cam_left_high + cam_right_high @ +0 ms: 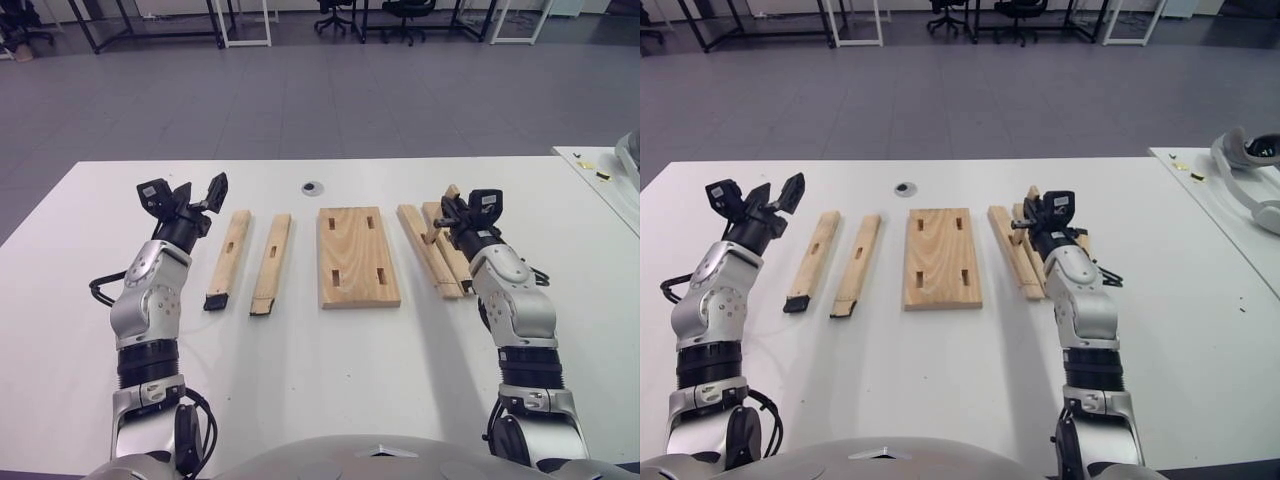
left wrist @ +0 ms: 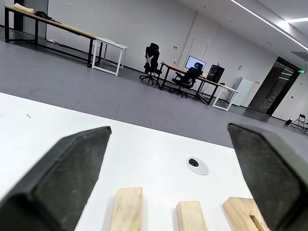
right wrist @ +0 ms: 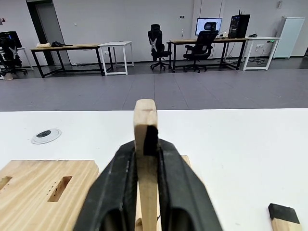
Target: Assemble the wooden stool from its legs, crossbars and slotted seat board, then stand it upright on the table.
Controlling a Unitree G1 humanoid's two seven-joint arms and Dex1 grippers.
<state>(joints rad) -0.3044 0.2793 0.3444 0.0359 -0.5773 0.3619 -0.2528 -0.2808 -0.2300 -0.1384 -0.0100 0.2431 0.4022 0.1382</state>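
Clamps the right gripper [image 3: 145, 147] on a crossbar [image 3: 145, 115] above loose pieces [image 1: 428, 252] right of the slotted seat board [image 1: 359, 256], flat mid-counter [image 1: 300, 380]. Holds the left gripper [image 1: 199, 190] apart, left of two legs [image 1: 229, 258], with a grommet [image 1: 313, 187] beyond the board.

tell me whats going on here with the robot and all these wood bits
A humanoid robot is at an early stage of building a wooden stool. Its right tool is shut on one wooden piece, to the right of the slotted seat board, which lies flat in the middle of the table. The left tool is open, near two more pieces lying untouched left of the board. Nothing is joined yet.
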